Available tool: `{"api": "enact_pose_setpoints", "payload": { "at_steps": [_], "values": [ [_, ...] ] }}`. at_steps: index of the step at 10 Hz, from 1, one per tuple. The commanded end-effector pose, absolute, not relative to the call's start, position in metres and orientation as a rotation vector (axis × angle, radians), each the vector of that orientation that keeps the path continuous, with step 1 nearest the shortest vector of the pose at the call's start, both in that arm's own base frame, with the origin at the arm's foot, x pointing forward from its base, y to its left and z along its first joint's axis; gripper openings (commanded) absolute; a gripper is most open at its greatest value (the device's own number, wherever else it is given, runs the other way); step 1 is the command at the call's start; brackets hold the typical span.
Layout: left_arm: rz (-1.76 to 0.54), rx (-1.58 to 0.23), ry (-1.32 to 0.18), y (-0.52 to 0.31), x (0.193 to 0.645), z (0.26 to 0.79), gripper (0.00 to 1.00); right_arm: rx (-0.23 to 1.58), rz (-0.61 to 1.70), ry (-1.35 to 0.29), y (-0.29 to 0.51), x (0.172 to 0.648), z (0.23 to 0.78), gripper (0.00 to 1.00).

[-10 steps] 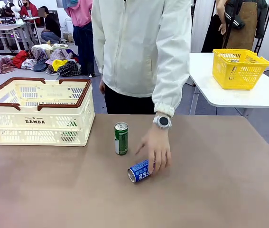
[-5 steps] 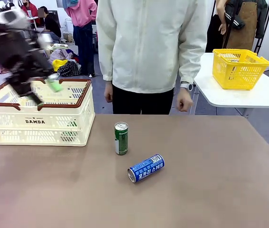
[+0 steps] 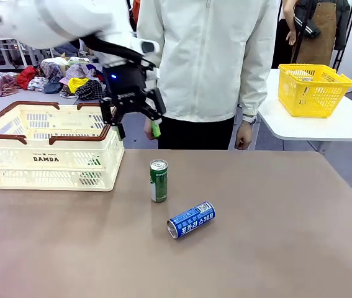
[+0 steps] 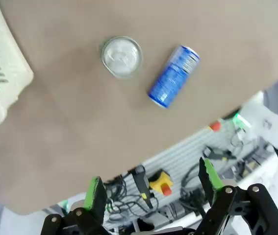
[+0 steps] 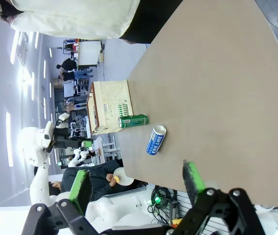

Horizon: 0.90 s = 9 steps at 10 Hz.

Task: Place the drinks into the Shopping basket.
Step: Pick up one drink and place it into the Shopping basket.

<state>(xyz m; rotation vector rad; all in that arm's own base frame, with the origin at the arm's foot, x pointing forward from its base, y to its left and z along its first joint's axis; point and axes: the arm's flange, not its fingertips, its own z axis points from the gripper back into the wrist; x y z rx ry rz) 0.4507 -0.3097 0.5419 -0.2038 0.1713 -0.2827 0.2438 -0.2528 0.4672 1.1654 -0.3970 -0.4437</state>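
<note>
A green can (image 3: 158,180) stands upright mid-table. To its right and nearer the front, a blue can (image 3: 191,220) with white lettering lies on its side. The cream Shopping basket (image 3: 51,149) with its brown rim sits at the back left, and green shapes show through its lattice. My left gripper (image 3: 137,129) hangs open and empty above the table's far edge, between the basket and the green can. Looking down in the left wrist view, the left gripper (image 4: 153,186) is open over the green can's silver top (image 4: 122,56) and the blue can (image 4: 173,76). My right gripper (image 5: 136,183) is open and empty, far from the cans.
A person in a white jacket stands at the far edge, one hand (image 3: 244,133) hanging at their side. A yellow basket (image 3: 312,90) sits on a separate white table at the back right. The brown table (image 3: 275,236) is bare to the right and front.
My left arm swung right from over the basket to the table's far edge near the green can. The person let go of the blue can and stood up straight.
</note>
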Motion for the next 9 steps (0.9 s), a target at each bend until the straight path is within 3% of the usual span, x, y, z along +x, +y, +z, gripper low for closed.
{"api": "enact_pose_setpoints", "payload": {
  "at_steps": [1,5,7,9],
  "values": [
    [-0.203,-0.101,0.096,-0.338,0.458,0.529,1.00,1.169,-0.428,-0.411,-0.254,0.243,0.467,1.00],
    [-0.142,-0.045,-0.146,-0.356,0.465,0.474,1.00,1.169,-0.428,-0.411,-0.254,0.243,0.467,1.00],
    [-0.146,-0.043,-0.089,-0.348,0.466,0.482,1.00,1.169,-0.428,-0.411,-0.254,0.243,0.467,1.00],
    [-0.173,-0.067,-0.124,-0.362,0.472,0.478,1.00,1.169,-0.428,-0.411,-0.254,0.243,0.467,1.00]
  ]
}}
